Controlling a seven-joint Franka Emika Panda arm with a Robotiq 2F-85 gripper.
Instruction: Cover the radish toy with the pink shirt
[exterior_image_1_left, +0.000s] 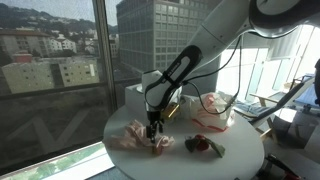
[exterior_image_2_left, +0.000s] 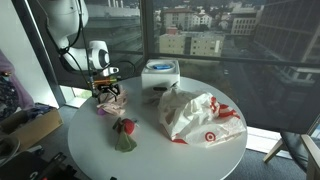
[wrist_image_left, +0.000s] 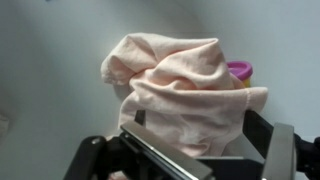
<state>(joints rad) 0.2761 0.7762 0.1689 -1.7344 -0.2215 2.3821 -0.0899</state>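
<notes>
The pink shirt (exterior_image_1_left: 133, 136) lies crumpled on the round white table, near its edge. It also shows in the other exterior view (exterior_image_2_left: 111, 102) and lies in the middle of the wrist view (wrist_image_left: 185, 85). The radish toy (exterior_image_1_left: 203, 146), red with green leaves, lies on the table apart from the shirt and uncovered; it is also in the other exterior view (exterior_image_2_left: 124, 134). My gripper (exterior_image_1_left: 153, 128) points down onto the shirt in both exterior views (exterior_image_2_left: 108, 92). In the wrist view its fingers (wrist_image_left: 195, 125) stand wide apart with the cloth bunched between them.
A white plastic bag with red marks (exterior_image_2_left: 195, 115) lies mid-table and shows in both exterior views (exterior_image_1_left: 212, 110). A white box (exterior_image_2_left: 159, 72) stands at the back. A small magenta and yellow object (wrist_image_left: 240, 70) peeks out beside the shirt. Windows lie beyond the table edge (exterior_image_1_left: 120, 160).
</notes>
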